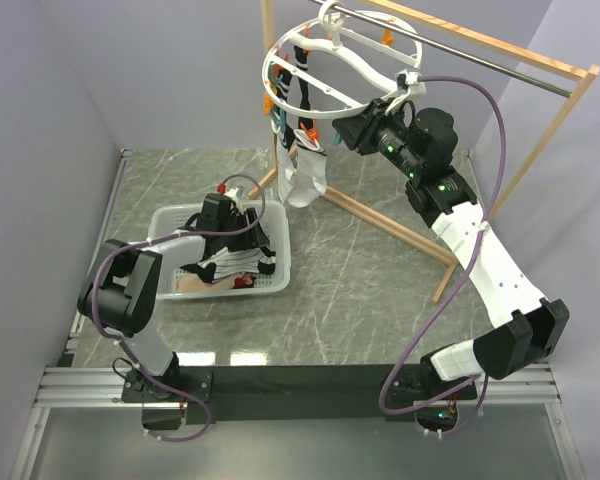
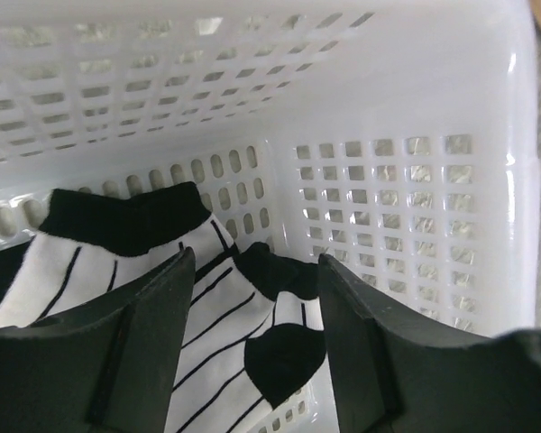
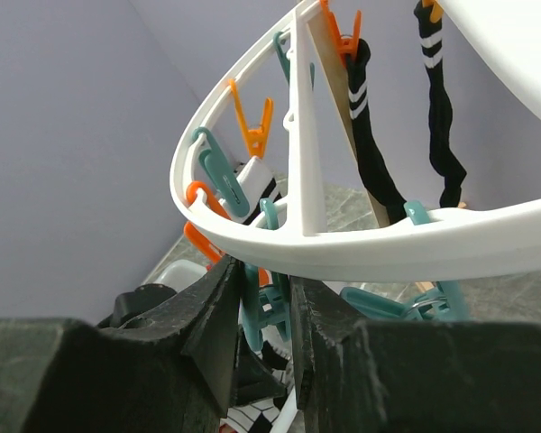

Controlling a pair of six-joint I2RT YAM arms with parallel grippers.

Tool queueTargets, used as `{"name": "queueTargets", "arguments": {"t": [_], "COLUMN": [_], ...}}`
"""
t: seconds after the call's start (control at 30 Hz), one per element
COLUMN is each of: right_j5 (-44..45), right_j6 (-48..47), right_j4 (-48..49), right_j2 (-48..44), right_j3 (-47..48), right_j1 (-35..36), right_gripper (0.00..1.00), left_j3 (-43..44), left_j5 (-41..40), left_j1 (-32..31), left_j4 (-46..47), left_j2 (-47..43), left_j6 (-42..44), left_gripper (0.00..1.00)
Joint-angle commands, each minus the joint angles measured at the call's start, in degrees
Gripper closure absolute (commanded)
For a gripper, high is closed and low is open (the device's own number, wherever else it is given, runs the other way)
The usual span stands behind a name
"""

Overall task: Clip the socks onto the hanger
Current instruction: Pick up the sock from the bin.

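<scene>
Left hand (image 2: 257,262), fingers spread, hovers directly over the striped sock (image 2: 72,280) in the basket (image 2: 415,90); right hand (image 3: 263,275), well apart, seems to pinch a teal clip (image 3: 269,317) of the hanger (image 3: 388,248).

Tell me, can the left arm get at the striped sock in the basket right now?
Probably yes: the left gripper is open over the striped sock in the basket, and nothing covers it.

Perforated basket (image 1: 161,225), wooden frame (image 1: 380,222)

Socks (image 1: 230,265) in basket (image 1: 164,222) left; hanger (image 1: 268,62) on rod (image 1: 500,65) behind.
</scene>
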Motion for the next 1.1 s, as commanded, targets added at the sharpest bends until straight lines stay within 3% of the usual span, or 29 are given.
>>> {"name": "queueTargets", "arguments": {"t": [0.0,0.6,0.8,0.83,1.07], "right_j5": [-0.05,-0.05,0.04,0.04,0.13], "right_j6": [0.30,0.13,-0.05,0.04,-0.22], "right_j4": [0.82,0.73,0.73,0.64,0.29], "right_j2": [-1.94,-0.71,-0.62,-0.53,-0.35], "right_j3": [-0.06,1.87,2.05,2.22,2.66], "right_j1": [0.10,0.10,0.10,0.10,0.19], "right_gripper": [1.00,1.00,1.00,1.00,1.00], "left_j3": [2.78,-0.91,-2.93,-2.84,-1.44], "left_j5": [3.00,4.24,4.07,3.80,1.87], "left_j1": [-0.11,-0.64,-0.64,-0.64,-0.64], "left_j4": [1.68,3.70,5.81,5.72,3.97], "left_j2": [1.48,1.92,1.49,1.48,-1.92], "left_j6": [1.32,3.34,3.17,3.08,4.05], "left_gripper": [0.38,0.51,0.83,0.99,1.00]}}
